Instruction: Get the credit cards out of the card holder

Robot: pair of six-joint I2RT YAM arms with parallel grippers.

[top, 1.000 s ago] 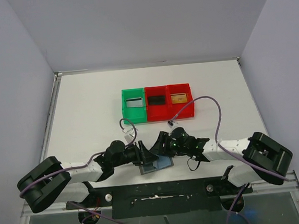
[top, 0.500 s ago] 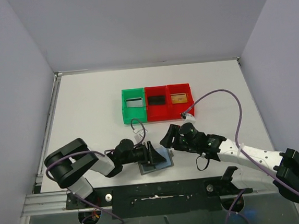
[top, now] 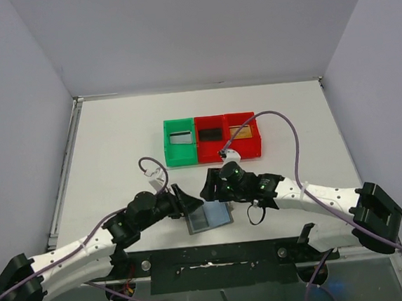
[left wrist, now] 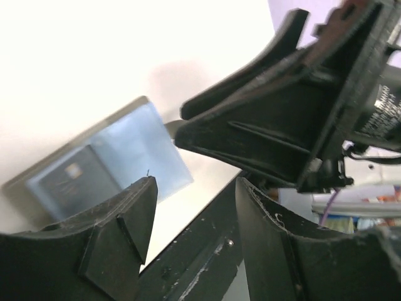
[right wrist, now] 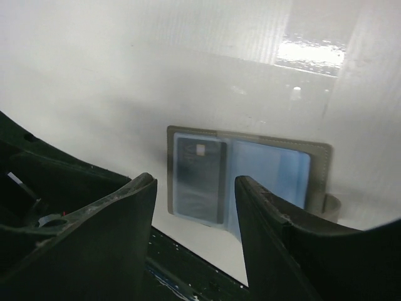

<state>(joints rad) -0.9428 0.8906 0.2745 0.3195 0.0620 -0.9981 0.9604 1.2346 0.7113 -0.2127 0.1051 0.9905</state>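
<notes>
Left hand [top: 189, 201]: jaws apart, nothing between them. Held low over the tabletop [top: 116, 151], at the upper left corner of the wallet [top: 209, 217]. Contact with the wallet: cannot tell.

Right hand [top: 212, 192]: jaws likewise apart and empty. Positioned just beyond the wallet's far edge, fingertips turned toward the left hand and close to it.

Wallet: open and flat on the tabletop near the front edge, between the two hands.
- Bluish pockets facing up, grey border all round.
- Small tab [right wrist: 330, 204] on one short edge.
- Dark card [right wrist: 200, 179] with a small light chip mark seated in one pocket.
- Other pocket showing only blue.

Tabletop: plain white, with a bright glare patch in the right wrist view. Black rail [top: 218, 262] along the near edge. Pale lilac walls [top: 177, 33] on three sides.

Three bins in a row, touching side by side, well beyond the hands:
- green bin [top: 182, 160], with a grey card [top: 181, 138] inside;
- middle red bin [top: 213, 156], with a black card [top: 211, 133] inside;
- right red bin [top: 246, 151], with a tan piece [top: 239, 131] inside.

Purple cable [top: 287, 130] arching from the right arm past the right red bin's corner. Second cable loop [top: 150, 170] above the left arm.

Obstructions:
- Left wrist view: upper right filled by the right hand, far side of the wallet partly covered.
- Top view: wallet's upper corners overlapped by both hands.
</notes>
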